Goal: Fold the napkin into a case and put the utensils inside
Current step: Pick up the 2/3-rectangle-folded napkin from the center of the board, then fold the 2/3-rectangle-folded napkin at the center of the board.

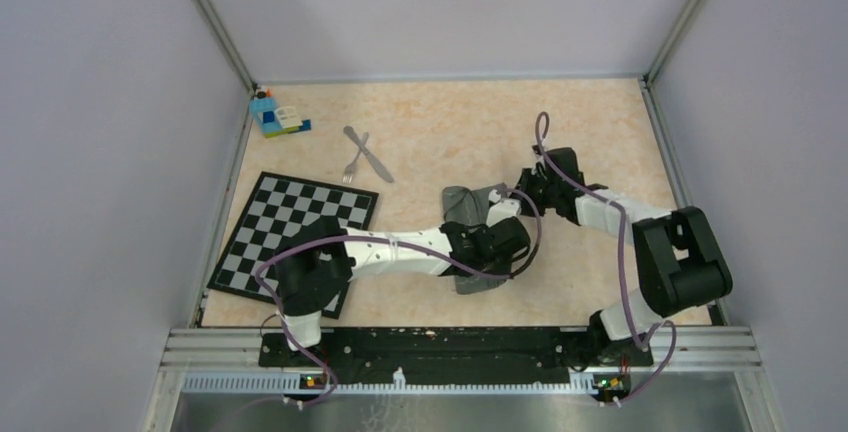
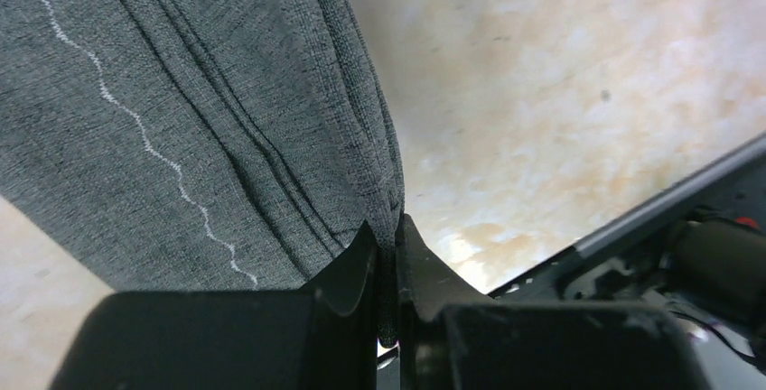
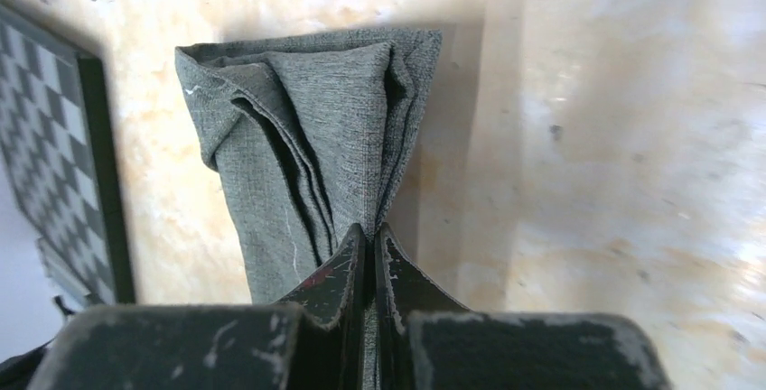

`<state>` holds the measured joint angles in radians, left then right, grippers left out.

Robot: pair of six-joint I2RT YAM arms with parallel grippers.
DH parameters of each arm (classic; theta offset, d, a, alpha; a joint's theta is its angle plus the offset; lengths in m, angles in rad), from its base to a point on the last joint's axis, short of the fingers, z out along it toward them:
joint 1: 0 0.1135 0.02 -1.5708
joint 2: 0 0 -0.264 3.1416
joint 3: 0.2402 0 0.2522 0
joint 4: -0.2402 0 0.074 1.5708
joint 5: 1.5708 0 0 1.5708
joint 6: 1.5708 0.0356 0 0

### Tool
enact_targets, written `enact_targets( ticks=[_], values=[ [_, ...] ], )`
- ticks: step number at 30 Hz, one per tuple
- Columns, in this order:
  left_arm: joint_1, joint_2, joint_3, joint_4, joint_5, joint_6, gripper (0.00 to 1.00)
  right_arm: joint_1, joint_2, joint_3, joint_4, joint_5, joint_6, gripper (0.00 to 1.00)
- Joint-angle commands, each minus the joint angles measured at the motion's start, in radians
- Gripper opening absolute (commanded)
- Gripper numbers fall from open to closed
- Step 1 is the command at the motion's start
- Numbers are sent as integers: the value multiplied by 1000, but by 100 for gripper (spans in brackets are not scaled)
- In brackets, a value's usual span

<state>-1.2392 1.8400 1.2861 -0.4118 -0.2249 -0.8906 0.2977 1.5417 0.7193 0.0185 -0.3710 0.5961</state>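
Pinching a bunched fold of the napkin (image 3: 307, 119) with the right gripper (image 3: 370, 246), with jaws pressed together on the cloth. Clamping a hemmed edge with the left gripper (image 2: 388, 246) in the same way, closed tight on fabric. Holding the dark grey cloth over the middle of the table (image 1: 560, 122), to the right of the checkered mat (image 1: 290, 237), gathered into loose layered pleats. Judging the folding as partway, not yet lying flat as a tidy case. Leaving the fork (image 1: 352, 167) and knife (image 1: 375, 160) crossed on the tabletop, well apart from the cloth, near the toy-brick block (image 1: 275, 114), waiting to be tucked in. Finding no brand, label or legible writing anywhere, noting only a wavy pale thread on the weave.
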Motion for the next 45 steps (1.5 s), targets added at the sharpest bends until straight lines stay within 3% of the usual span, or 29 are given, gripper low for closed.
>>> enact_targets(
  ticks=[1, 10, 15, 22, 28, 33, 38, 41, 45],
  values=[
    [-5, -2, -66, 282, 94, -8, 0, -17, -91, 66, -234, 134, -145, 0],
    [2, -105, -338, 698, 145, -23, 0, 61, -104, 192, -467, 345, -161, 0],
    [15, -165, -510, 922, 192, -47, 0, 180, -75, 296, -570, 496, -92, 0],
    [17, -227, -676, 1079, 207, -60, 0, 348, 76, 477, -695, 626, 44, 0],
    [22, -275, -799, 1152, 201, -95, 5, 413, 193, 589, -758, 617, 191, 0],
    [24, -316, -871, 1160, 191, -130, 22, 453, 300, 698, -824, 639, 191, 0],
    [24, -445, -917, 1061, 178, -124, 58, 477, 370, 769, -861, 672, 176, 0],
    [26, -595, -927, 884, 119, -111, 73, 477, 392, 792, -886, 690, 149, 0],
    [64, -811, -957, 690, 40, -124, 79, 476, 379, 783, -876, 695, 120, 0]
  ],
)
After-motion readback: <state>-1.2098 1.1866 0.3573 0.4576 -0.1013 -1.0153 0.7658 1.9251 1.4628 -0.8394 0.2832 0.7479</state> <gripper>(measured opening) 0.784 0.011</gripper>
